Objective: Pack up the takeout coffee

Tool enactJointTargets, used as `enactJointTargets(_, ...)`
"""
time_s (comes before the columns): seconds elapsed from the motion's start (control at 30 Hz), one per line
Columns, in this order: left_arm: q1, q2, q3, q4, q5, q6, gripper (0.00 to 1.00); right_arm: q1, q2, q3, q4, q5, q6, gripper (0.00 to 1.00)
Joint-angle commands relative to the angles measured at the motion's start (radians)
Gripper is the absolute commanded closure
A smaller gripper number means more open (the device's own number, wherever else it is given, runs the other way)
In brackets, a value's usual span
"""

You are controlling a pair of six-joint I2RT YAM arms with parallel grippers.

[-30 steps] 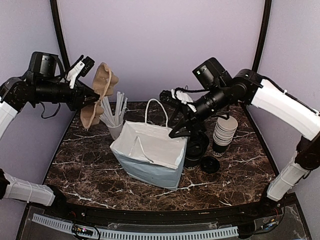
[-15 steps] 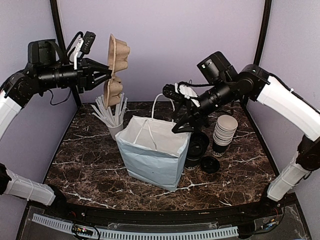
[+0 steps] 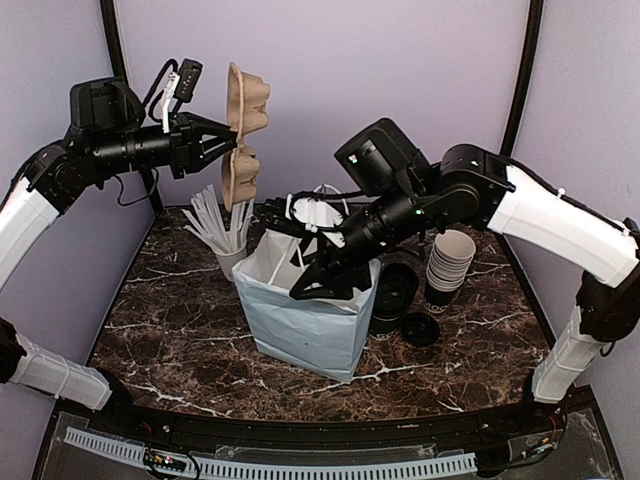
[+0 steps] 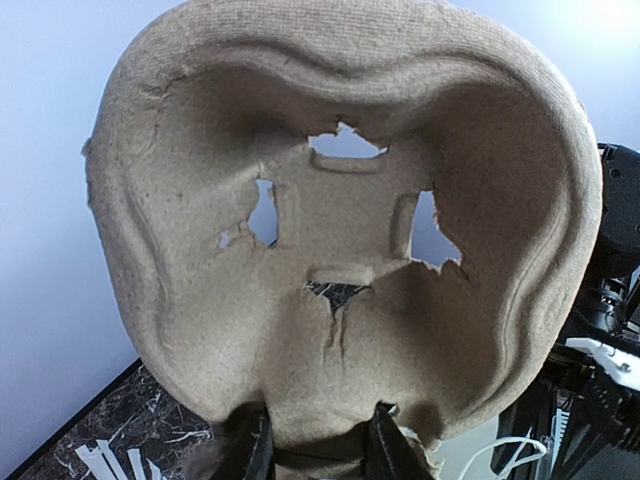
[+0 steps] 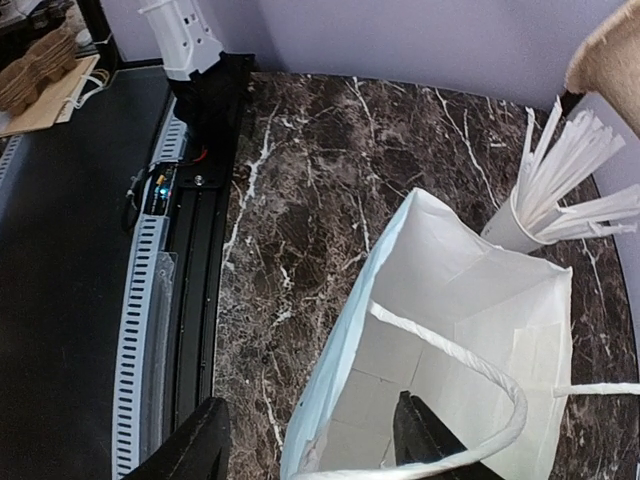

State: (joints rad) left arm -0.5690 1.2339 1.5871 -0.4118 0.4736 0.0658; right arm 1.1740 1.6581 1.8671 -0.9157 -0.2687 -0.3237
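Overhead camera: my left hand (image 3: 225,143) pinches a pulp cup carrier (image 3: 243,130), held on edge in the air above the cup of straws (image 3: 230,258). My right hand (image 3: 303,250) hangs spread over the mouth of the white paper bag (image 3: 305,320). The takeout coffee (image 3: 393,292) stands on the counter (image 3: 170,320) just right of the bag, with a loose black lid (image 3: 420,328) and a stack of cups (image 3: 448,262) near it.

Left wrist camera: the carrier fills my view, its middle clamped between my fingers (image 4: 255,450).

Right wrist camera: my fingers (image 5: 190,450) stand wide apart with the bag's rim between them. One is over the counter and the other over the opening.
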Motion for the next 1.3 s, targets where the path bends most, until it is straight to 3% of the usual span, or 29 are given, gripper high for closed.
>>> enactJointTargets(0.0, -0.007, -0.025, -0.010, 0.037, -0.006, -0.029, 0.75, 0.007, -0.016, -0.013, 0.074, 0.143, 0.066, 0.46)
enactJointTargets(0.2, -0.021, -0.008, -0.004, 0.026, 0.006, -0.035, 0.75, 0.010, -0.028, -0.029, 0.060, 0.017, 0.013, 0.83)
enactJointTargets(0.33, -0.043, 0.013, 0.000, 0.011, 0.046, -0.035, 0.75, 0.041, -0.036, -0.024, -0.016, -0.198, -0.069, 0.88)
enactJointTargets(0.57, -0.127, 0.034, -0.025, 0.011, 0.126, -0.055, 0.75, 0.101, -0.044, -0.019, -0.110, -0.214, -0.195, 0.99)
enactJointTargets(0.8, -0.221, 0.037, -0.045, -0.031, 0.133, -0.061, 0.75, 0.103, -0.025, -0.003, -0.136, -0.197, -0.229, 1.00)
enactJointTargets(0.87, -0.238, 0.024, -0.056, -0.041, 0.136, -0.061, 0.75, 0.104, -0.019, 0.001, -0.142, -0.187, -0.232, 0.95)
enactJointTargets(1.0, -0.255, 0.008, -0.070, -0.075, 0.142, -0.061, 0.76, 0.103, -0.036, 0.035, -0.198, -0.164, -0.285, 0.69)
enactJointTargets(1.1, -0.263, 0.011, -0.095, -0.068, 0.148, -0.061, 0.75, 0.092, -0.095, 0.053, -0.251, -0.132, -0.356, 0.43)
enactJointTargets(1.17, -0.268, 0.024, -0.107, -0.069, 0.149, -0.057, 0.75, 0.064, -0.114, 0.084, -0.317, -0.138, -0.395, 0.35)
enactJointTargets(1.27, -0.276, 0.048, -0.107, -0.084, 0.151, -0.043, 0.76, -0.041, -0.143, 0.132, -0.395, -0.193, -0.431, 0.33)
